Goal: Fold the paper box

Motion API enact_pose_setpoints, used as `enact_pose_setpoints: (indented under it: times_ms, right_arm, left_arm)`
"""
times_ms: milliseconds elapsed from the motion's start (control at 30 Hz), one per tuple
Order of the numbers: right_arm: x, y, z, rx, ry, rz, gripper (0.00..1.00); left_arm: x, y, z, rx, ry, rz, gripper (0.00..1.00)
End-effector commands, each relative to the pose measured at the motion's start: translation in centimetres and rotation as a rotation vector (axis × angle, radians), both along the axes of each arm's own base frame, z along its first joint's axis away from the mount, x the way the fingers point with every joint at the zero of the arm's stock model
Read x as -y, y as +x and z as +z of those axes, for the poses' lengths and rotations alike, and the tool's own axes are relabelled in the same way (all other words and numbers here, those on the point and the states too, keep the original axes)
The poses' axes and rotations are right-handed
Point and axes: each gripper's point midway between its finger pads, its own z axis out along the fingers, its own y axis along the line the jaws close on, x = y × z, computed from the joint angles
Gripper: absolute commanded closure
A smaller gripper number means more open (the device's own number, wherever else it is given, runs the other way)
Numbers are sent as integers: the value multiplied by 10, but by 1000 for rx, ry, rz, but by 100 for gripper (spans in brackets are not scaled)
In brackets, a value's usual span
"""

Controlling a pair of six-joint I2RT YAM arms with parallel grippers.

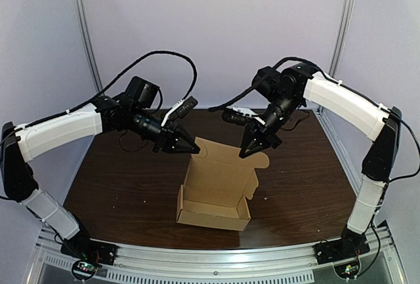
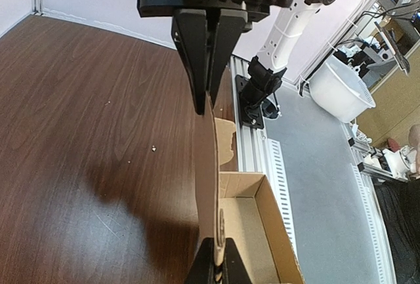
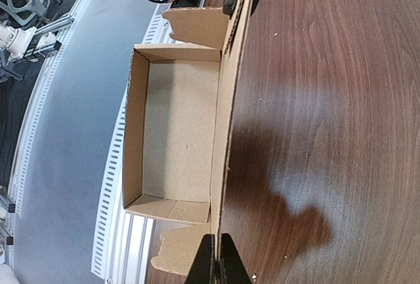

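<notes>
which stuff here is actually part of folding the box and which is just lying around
Job: paper box; its upright lid; left gripper and right gripper, jaws shut on it.
Lying about: specks on the table; white tub beyond its edge.

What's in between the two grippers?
The box lid, standing upright. In the top view it spans from the left gripper to the right gripper, each pinching its upper edge.

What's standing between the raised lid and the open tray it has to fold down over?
Nothing visible. The tray is empty, and the lid stands upright on its far wall, pinched at the top edge by the left gripper and right gripper. Only its own side flaps jut out at each end.
</notes>
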Motion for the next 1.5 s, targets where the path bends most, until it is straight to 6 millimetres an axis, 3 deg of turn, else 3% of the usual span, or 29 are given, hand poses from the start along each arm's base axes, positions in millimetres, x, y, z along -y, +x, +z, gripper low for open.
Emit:
enact_pose_setpoints:
  times_ms: [0, 100, 267, 633, 767, 833, 1000, 1100, 1200, 1300, 1467]
  right_arm:
    - [-1, -19, 21, -29, 32, 28, 100]
    - [-2, -19, 21, -31, 32, 26, 100]
    - [-3, -17, 19, -40, 28, 21, 100]
    - [-4, -17, 16, -49, 23, 19, 100]
    - [2, -13, 19, -44, 8, -13, 89]
    - [14, 2, 25, -37, 18, -78, 80]
    - [56, 57, 41, -79, 106, -328, 67]
    - [78, 89, 20, -61, 62, -487, 63]
    - [91, 106, -14, -14, -46, -567, 62]
    - [90, 101, -32, -63, -80, -543, 62]
    - [74, 73, -28, -117, -35, -414, 61]
  left_arm:
    - [13, -3, -3, -1, -20, -30, 96]
    - [13, -3, -3, -2, -22, -32, 96]
    - [15, -5, -5, -6, -20, -39, 87]
    - [16, -5, -5, -5, -20, -40, 100]
    - [13, -6, -1, 26, -19, -33, 100]
    - [9, -7, 1, 47, -14, -26, 100]
    - [3, -6, 3, 95, -15, 0, 100]
    - [1, -5, 3, 106, -25, 17, 100]
    - [-1, -4, 5, 110, -40, 28, 100]
    - [-2, -1, 7, 109, -52, 45, 100]
    - [-5, 10, 4, 136, -38, 103, 100]
